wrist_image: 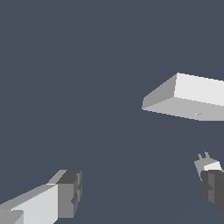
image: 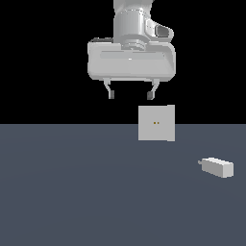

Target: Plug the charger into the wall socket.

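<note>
I see the charger (image: pixel 218 167), a small light-grey rectangular block, lying flat on the dark floor, prong stub toward the exterior view's left. The wall socket (image: pixel 156 123), a light-grey square plate bearing two orange dots, stands upright, well apart from it.

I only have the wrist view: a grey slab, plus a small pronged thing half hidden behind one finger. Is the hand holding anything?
Observer: No. In the exterior view the hand hangs open and empty, well above the floor.
Operator: So what is the pronged thing?
Observer: The charger. It lies flat on the floor with its prong stub toward the exterior view's left.
Operator: And the slab?
Observer: That is the wall socket. It stands upright, apart from the charger and to the exterior view's left of it, with two orange dots at its centre.
</note>
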Robot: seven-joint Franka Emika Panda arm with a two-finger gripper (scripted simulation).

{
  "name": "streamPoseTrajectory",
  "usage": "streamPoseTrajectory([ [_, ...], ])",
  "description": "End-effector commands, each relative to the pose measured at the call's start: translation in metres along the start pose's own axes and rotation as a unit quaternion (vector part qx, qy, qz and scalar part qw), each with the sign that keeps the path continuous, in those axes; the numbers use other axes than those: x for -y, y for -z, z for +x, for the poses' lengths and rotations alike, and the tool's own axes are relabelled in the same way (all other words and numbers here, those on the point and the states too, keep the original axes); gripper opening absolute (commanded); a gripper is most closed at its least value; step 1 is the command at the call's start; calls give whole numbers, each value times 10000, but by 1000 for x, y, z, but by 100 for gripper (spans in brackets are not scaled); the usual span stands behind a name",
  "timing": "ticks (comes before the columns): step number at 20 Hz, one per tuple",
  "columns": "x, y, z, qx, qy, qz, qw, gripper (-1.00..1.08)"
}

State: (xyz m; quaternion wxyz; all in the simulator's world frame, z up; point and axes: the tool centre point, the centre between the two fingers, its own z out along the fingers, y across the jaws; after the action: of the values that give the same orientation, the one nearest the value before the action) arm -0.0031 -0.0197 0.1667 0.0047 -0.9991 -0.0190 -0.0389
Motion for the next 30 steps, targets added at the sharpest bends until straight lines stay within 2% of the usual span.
streamPoseTrajectory([
  [1,-9,-4,-6,-98,72,11,9999,100],
  [14,-62,-31,-37,-716,540,93,9959,100],
  [30,-115,-62,-56,-1308,989,205,9863,100],
])
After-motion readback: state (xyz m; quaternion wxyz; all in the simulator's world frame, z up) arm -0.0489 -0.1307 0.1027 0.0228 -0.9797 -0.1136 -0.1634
